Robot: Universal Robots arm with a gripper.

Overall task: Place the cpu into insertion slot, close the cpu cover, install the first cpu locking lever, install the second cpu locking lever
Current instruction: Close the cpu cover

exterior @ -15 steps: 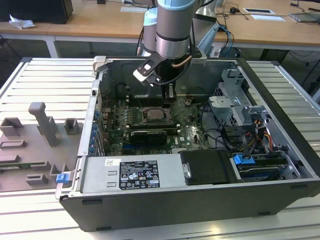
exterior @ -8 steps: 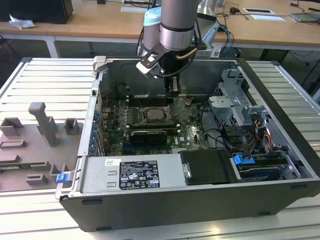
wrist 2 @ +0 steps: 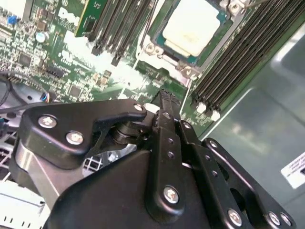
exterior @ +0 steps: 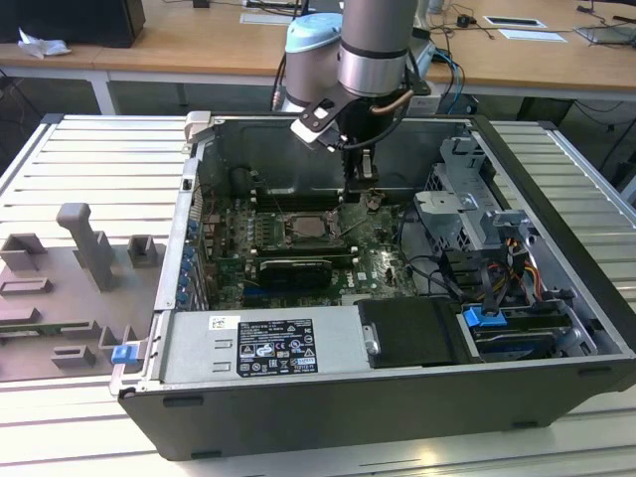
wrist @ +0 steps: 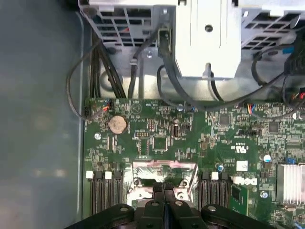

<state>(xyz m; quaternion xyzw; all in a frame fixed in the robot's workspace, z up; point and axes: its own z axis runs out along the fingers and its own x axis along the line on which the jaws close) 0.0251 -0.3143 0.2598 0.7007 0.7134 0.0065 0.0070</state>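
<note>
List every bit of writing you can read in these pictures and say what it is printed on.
Little can be quoted reliably.
Power supply label, exterior view: blocks of print and symbols, too small to read.
Small white sticker beside it: blurred.
White sticker on the metal case panel, second wrist view: cut off by the picture's edge, blurred.
Motherboard white markings, in both wrist views: the large DELL logo; most others too small to read.

Open from above, hemmed in at the sides

The lidless case (exterior: 348, 422) leaves the insertion slot (exterior: 310, 228) reachable from above. The memory slots (wrist 2: 238, 50) flank it closely and the expansion card (exterior: 295, 270) stands near. The drive cage (exterior: 459, 191) and cables (wrist: 167, 78) seem to crowd the exterior view's right.
</note>
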